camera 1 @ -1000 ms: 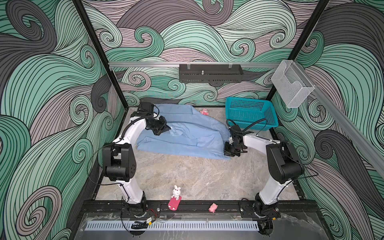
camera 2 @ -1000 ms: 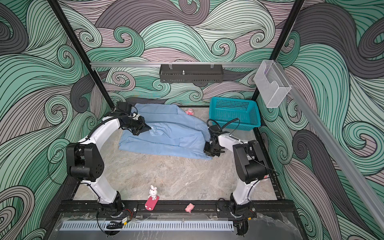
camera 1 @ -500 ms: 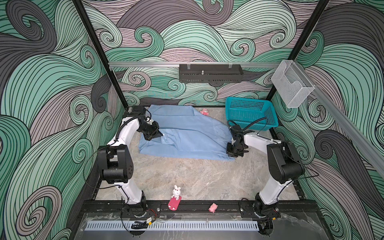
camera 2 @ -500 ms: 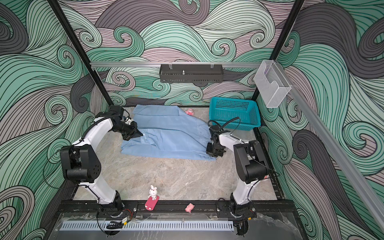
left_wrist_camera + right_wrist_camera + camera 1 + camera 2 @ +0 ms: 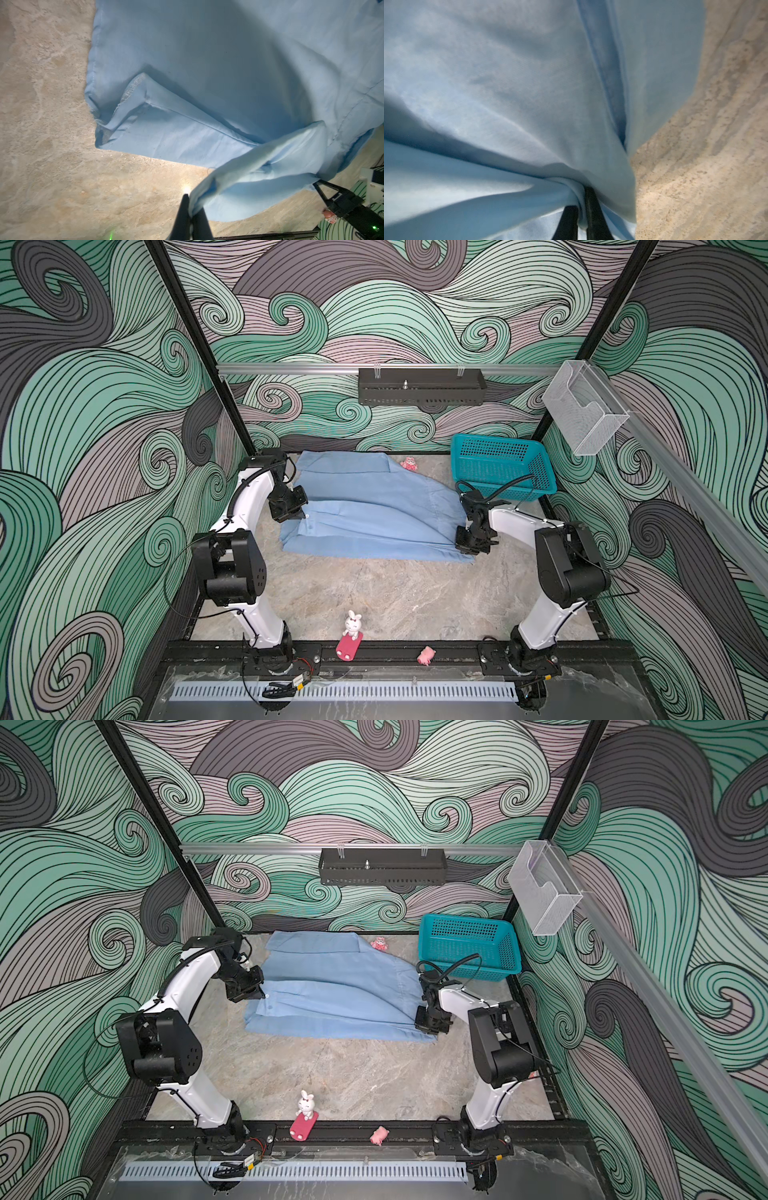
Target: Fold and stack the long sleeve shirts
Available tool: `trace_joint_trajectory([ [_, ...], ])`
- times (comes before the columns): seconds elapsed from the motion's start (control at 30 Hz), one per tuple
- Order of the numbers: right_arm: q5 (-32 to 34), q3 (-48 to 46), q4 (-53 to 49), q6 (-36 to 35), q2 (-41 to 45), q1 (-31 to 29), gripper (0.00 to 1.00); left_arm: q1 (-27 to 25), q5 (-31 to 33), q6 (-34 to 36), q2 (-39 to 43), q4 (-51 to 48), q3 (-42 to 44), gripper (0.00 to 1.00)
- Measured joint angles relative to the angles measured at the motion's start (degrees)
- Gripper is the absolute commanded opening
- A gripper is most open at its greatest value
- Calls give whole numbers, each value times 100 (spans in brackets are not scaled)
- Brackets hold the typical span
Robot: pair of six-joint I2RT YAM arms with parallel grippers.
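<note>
**Left gripper (image 5: 296,517) and right gripper (image 5: 468,545) both clamped on shirt (image 5: 365,497), span now pulled taut**

Both wrist views show cloth pinched between closed jaws, one gripper at each end of the top layer. In the last second the left one swung outward and toward the front; the right barely moved. The hump between them has flattened. The shirt lies at the back of the table (image 5: 374,593), beside the basket (image 5: 503,464). My read: fold stretched out, lay-down next, no stacking yet.
</note>
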State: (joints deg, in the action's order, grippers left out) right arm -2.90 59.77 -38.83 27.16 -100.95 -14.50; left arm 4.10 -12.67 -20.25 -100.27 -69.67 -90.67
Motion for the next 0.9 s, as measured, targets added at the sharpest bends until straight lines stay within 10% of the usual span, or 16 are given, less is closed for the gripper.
trace_joint_trajectory([
  [0.57, 109, 0, -17, -39, 2, -61, 17, -4, 566, 136, -999, -216, -107, 0],
  [0.73, 118, 0, -170, -118, 70, -146, 45, -2, 802, 157, -1178, -275, -122, 32],
  [0.9, 70, 0, -544, -168, 708, -321, 60, -2, 957, 160, -1143, -271, -212, 43],
])
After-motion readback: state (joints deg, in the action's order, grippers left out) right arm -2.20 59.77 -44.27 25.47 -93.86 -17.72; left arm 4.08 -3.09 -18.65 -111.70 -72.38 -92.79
